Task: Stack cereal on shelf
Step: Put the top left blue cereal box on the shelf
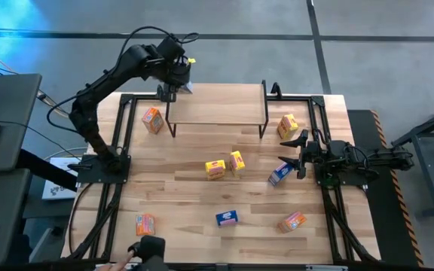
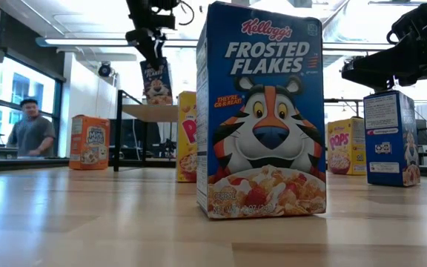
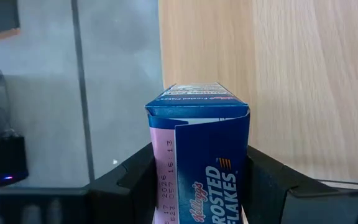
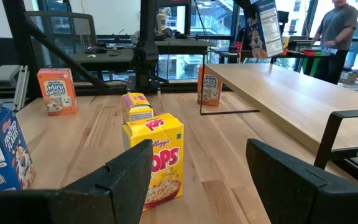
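My left gripper (image 1: 173, 81) is shut on a blue cereal box (image 2: 156, 80) over the far-left corner of the shelf (image 1: 217, 105), a light wood top on thin black legs. My right gripper (image 1: 291, 150) hangs open above the table's right side, just beyond another blue box (image 1: 279, 174) that stands on the table. Two yellow boxes (image 1: 215, 168) (image 1: 236, 161) stand mid-table and a third (image 1: 287, 124) beside the shelf's right legs. An orange box (image 1: 152, 119) stands left of the shelf. A blue box (image 1: 227, 218) and two orange ones (image 1: 145, 223) (image 1: 292, 221) sit near the near edge. My left gripper pinches the blue box between its two fingers (image 3: 135, 177), one on each opposite side face (image 3: 166, 168). The fingers come from above, pointing down. The box hangs upright below them, its lower end (image 2: 158, 100) close over the shelf top; I cannot tell whether it touches.
The shelf top (image 4: 291, 99) is bare wood right of the held box. The yellow Pops box (image 4: 157, 155) stands straight ahead of my right fingers. A person (image 2: 32, 130) stands beyond the table. A dark camera mount (image 1: 149, 252) sits at the near edge.
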